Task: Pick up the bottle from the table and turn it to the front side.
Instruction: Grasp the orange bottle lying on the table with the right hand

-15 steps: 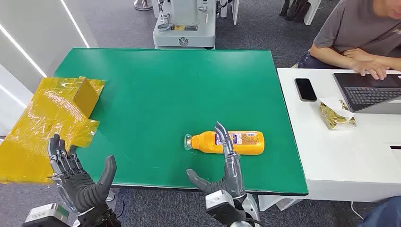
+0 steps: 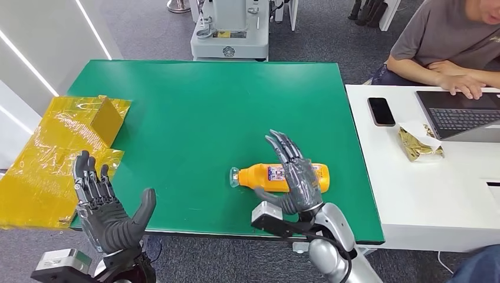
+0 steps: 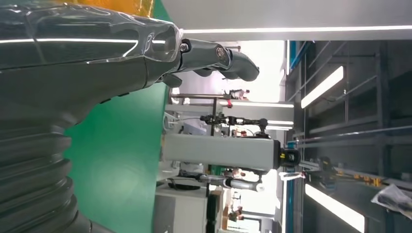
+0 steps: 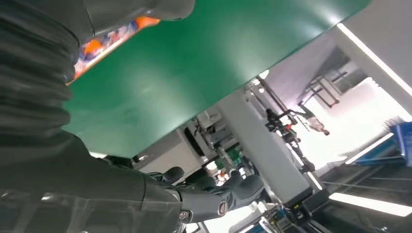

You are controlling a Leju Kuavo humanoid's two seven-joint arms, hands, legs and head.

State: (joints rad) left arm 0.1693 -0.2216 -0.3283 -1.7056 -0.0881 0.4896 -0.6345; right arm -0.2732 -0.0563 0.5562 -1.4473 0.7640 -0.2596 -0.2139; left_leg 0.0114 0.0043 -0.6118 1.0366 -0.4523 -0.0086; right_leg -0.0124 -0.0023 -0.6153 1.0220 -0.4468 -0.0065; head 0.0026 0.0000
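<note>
The orange bottle lay on its side on the green worktop, directly under the right hand, its clear cap end sticking out past the thumb side and its base past the far side of the palm. That hand hung over the bottle's middle with fingers spread wide and thumb low beside the body, but whether it touched the bottle could not be told. The left hand was raised well apart from the bottle at the worktop's near edge, fingers spread, holding nothing, with crumpled yellow wrapping just beyond it.
</note>
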